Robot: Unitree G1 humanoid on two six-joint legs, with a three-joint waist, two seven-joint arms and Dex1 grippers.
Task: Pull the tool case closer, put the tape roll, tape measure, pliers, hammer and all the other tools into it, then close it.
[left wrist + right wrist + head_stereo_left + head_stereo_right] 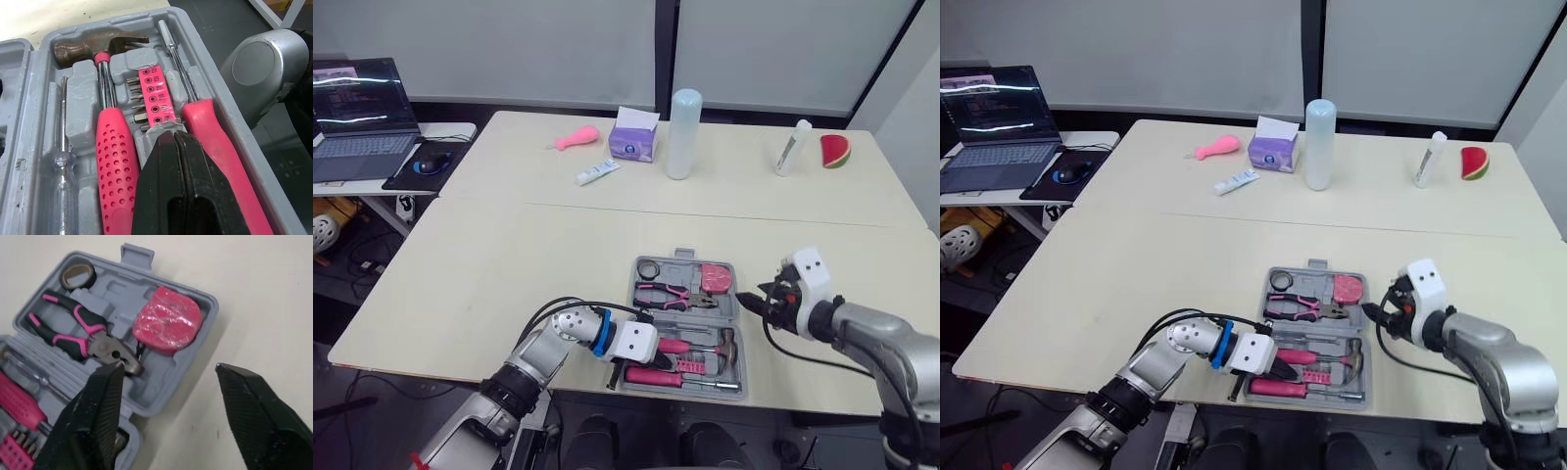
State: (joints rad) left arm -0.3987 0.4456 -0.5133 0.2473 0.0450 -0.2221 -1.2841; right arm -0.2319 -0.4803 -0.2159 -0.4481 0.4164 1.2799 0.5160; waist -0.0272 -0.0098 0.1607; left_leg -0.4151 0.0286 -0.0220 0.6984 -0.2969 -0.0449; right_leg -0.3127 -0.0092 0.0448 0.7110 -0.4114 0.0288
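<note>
Left wrist view: the left gripper (175, 133), jaws together, sits inside the near half of the open case (677, 274), between hammer (107, 122) and screwdriver (215, 127). The right gripper (168, 366), jaws apart, hovers just right of the case.

Hazards:
- Folding the far half shut would likely trap the left gripper.
- The tape measure (167, 325) looks proud and may block closure.
- The case lies at the table (509, 255) near edge and could slip off.

The left gripper hides the handle ends.

One each of tool case (117, 290), hammer (110, 142), pliers (80, 335), tape measure (167, 325), tape roll (91, 280); two screwdrivers (215, 142).
</note>
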